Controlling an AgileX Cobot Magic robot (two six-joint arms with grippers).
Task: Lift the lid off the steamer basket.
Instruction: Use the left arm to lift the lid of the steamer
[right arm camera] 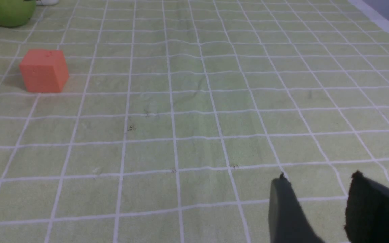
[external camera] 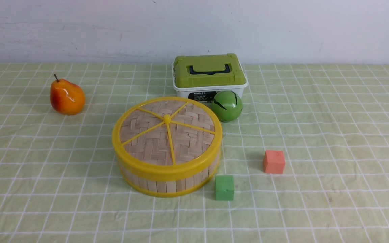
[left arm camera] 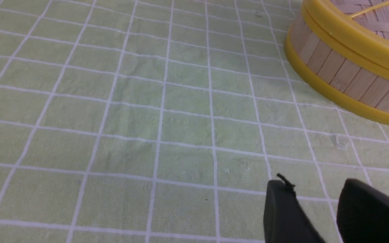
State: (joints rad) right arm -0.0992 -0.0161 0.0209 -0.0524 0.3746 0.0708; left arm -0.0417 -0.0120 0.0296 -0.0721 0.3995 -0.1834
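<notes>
Front view: the lid (external camera: 166, 133) sits flat and square on the basket (external camera: 167, 185), its yellow rim capping the basket's top edge, so it looks fully seated; the task has not begun. The knob (external camera: 166, 118) at the lid's centre is small, so the rim may be the surer hold. A box (external camera: 208, 76) stands behind the basket, with a ball (external camera: 227, 105) between the two, just beside the basket's far right. A green cube (external camera: 224, 188) is just beside the basket's near right, a red cube (external camera: 274, 161) is further right, and a pear (external camera: 67, 97) is well off to the basket's left. No arm shows here.

Left wrist view: the left gripper (left arm camera: 314, 189) hangs over bare cloth (left arm camera: 167, 111), well apart from the basket, which lies ahead of it. Its fingers stand parted with a clear gap, holding and touching nothing.

Right wrist view: the right gripper (right arm camera: 319, 182) is likewise parted and empty over cloth. The basket is out of view; only the red cube and the ball's edge show ahead.
</notes>
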